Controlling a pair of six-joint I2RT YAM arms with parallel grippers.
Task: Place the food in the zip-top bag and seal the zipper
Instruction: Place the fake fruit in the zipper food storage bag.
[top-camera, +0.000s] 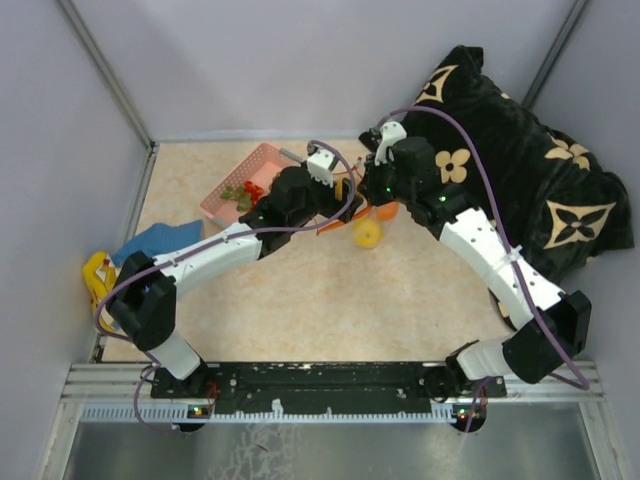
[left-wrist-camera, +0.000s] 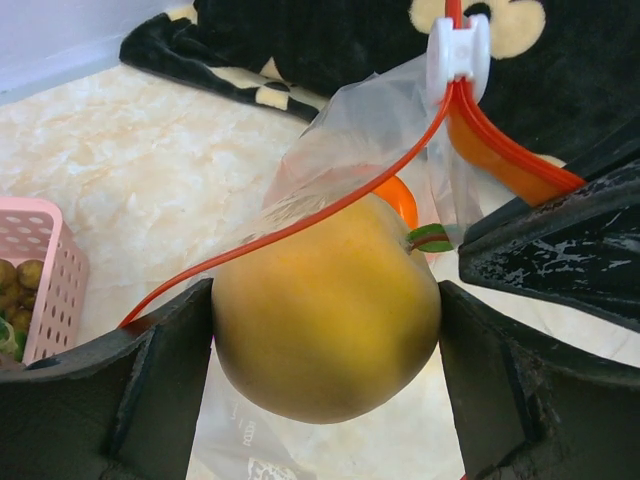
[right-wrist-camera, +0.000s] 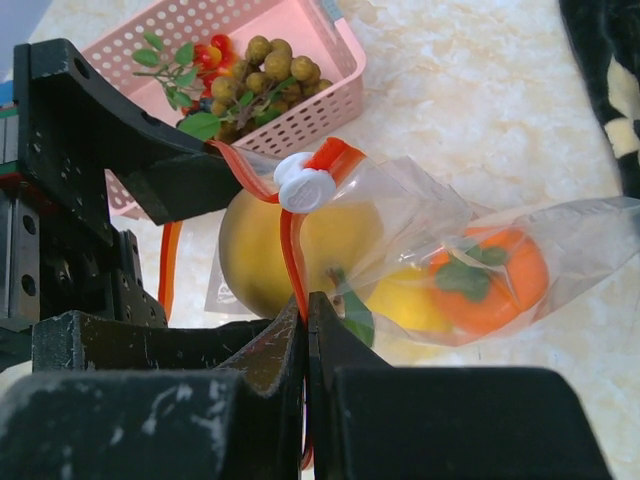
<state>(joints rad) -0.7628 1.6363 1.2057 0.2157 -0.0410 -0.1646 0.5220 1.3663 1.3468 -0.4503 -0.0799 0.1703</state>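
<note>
My left gripper (left-wrist-camera: 325, 335) clamps the yellow fruit (left-wrist-camera: 325, 300) from both sides, at the bag (left-wrist-camera: 370, 125) mouth, under the zipper (right-wrist-camera: 291, 250). My right gripper (right-wrist-camera: 307, 335) is closed on the zipper edge, holding the bag.

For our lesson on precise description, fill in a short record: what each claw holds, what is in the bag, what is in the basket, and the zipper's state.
Left claw: shut on a large yellow fruit, at the mouth of the bag
Right claw: shut on the zipper
In the bag: an orange fruit and a small yellow fruit
In the basket: tan berry cluster, red pieces
Zipper state: open, strips parted beside the white slider
</note>
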